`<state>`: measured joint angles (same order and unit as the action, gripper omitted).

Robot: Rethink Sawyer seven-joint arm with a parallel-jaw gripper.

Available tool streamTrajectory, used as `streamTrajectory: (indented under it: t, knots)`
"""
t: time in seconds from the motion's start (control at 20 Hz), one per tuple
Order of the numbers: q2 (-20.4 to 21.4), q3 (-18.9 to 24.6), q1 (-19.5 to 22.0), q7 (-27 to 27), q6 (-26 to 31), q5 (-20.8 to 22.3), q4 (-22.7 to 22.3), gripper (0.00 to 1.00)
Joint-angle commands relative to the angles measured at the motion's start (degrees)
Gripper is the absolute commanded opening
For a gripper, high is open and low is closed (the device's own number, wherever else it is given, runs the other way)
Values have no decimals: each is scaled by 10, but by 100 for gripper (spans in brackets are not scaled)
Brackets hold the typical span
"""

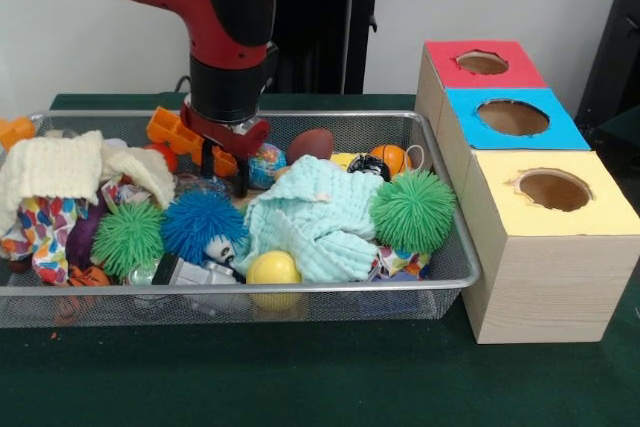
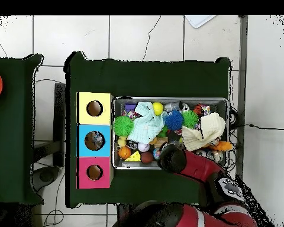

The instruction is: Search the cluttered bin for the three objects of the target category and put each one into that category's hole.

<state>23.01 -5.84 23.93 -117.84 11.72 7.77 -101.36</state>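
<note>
**A:** What did the worktop look like?

**B:** The worktop (image 1: 320,377) was covered in dark green cloth. In the overhead view it stood on a floor of pale square tiles (image 2: 168,35), with a second green-covered table (image 2: 11,130) off to one side and thin cables trailing across the tiles. In the front view a plain light wall (image 1: 90,47) rose behind the robot's black pedestal (image 1: 320,27).

**A:** And the cluttered bin?

**B:** The large shallow silver wire-mesh basket with a metal rim (image 1: 455,277) sat on the cloth, touching a row of three wooden boxes. It was packed with toys: a mint-green folded cloth (image 1: 315,217), a cream knitted cloth (image 1: 60,167), two green spiky rubber balls (image 1: 415,209), a blue spiky ball (image 1: 203,224), a smooth yellow ball (image 1: 273,269) against the near wall and orange plastic pieces (image 1: 172,131) near the far rim.

**A:** The boxes?

**B:** Each had a round hole in a coloured top: the red-topped box (image 1: 480,62) farthest from the camera, the blue-topped box (image 1: 512,117) in the middle and the yellow-topped box (image 1: 550,192) nearest.

**A:** Where was the arm?

**B:** The red and black arm (image 1: 215,7) reached down over the far part of the basket. Its tool (image 1: 225,169) hung among the toys with the dark fingers spread apart, gripping nothing that I could see.
</note>
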Motion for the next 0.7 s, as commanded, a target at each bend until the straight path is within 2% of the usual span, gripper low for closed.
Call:
streamTrajectory:
  t: [0.05,0.35,0.55,0.6,0.7]
  knots:
    - [-32,-1,18,-27,-10,25,38,100]
    - [-36,-36,-11,-26,8,33,66,100]
    - [-44,-49,-16,-22,2,40,82,100]
    - [-44,-46,-11,-18,5,42,83,0]
    - [-45,-48,-10,-17,1,44,85,0]
